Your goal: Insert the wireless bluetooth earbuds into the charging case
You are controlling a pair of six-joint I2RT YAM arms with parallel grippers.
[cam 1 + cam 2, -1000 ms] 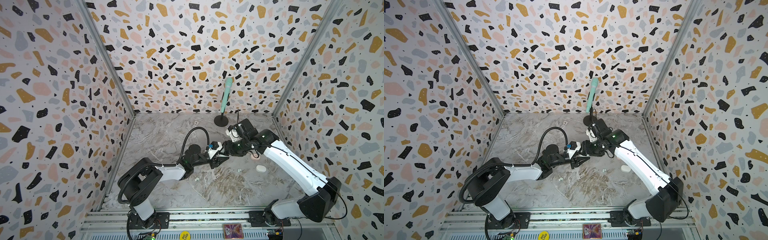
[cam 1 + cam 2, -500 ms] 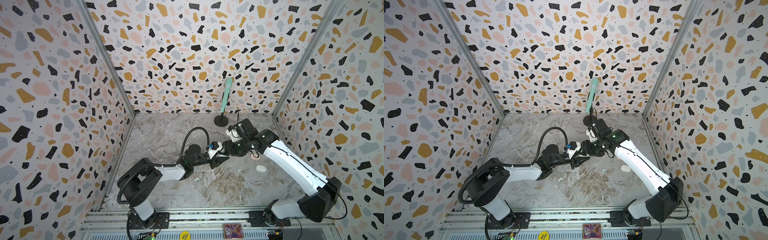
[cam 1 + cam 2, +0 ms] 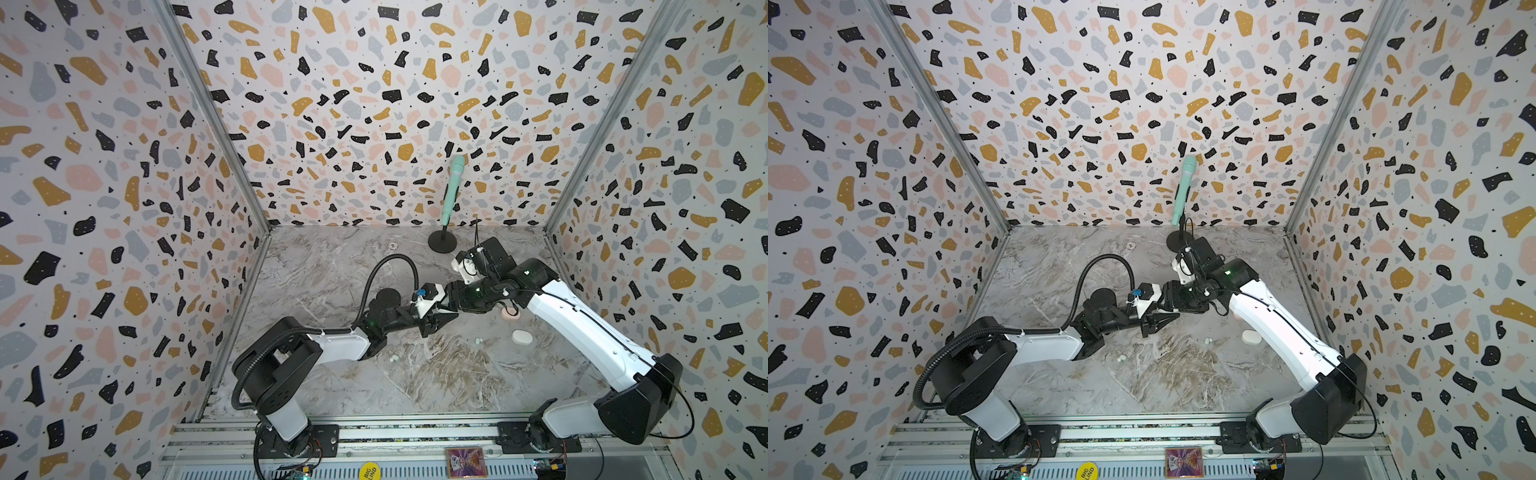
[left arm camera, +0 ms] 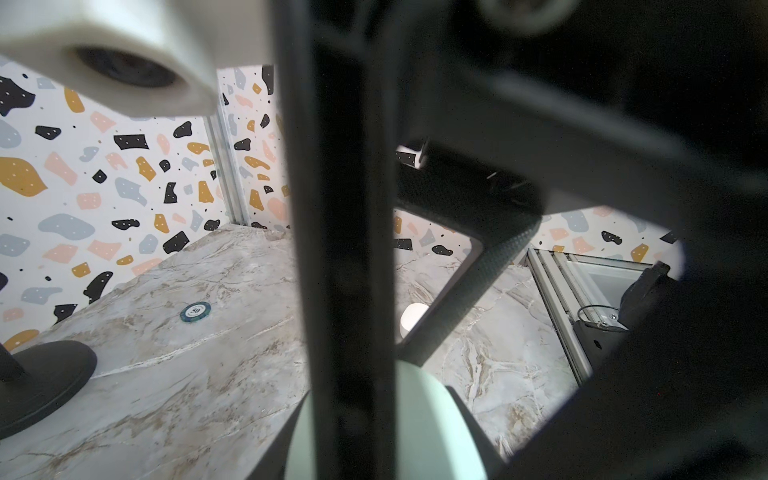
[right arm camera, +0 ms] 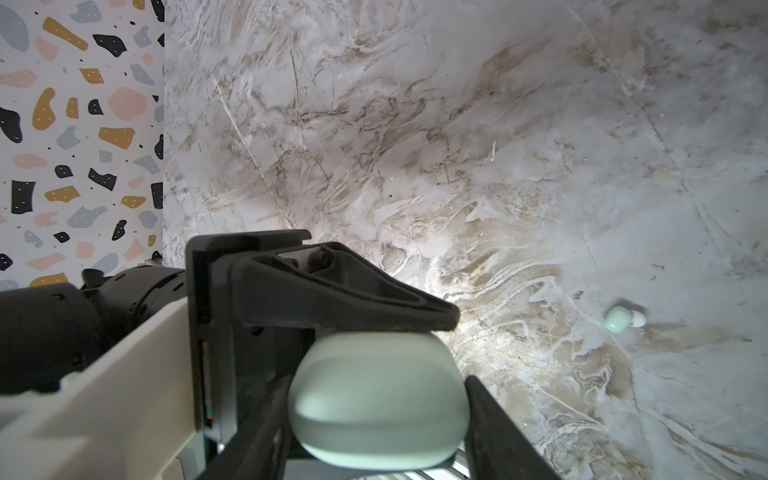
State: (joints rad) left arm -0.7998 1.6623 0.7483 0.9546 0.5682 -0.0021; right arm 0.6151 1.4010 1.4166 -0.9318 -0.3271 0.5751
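only the left arm shifts slightly this past second: right gripper [image 5: 378, 380] clamps the mint charging case [image 5: 374, 419], left gripper [image 5: 432, 316] part open around it (lid apparently unopened), so the mint earbud [image 5: 621, 319] stays on the table [image 5: 415, 124].

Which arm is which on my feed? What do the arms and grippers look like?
Both arms have white shells with black joints. The left arm carries a thick black corrugated hose; the right arm trails thin black cables. The left gripper and right gripper are black with tapered triangular fingers.
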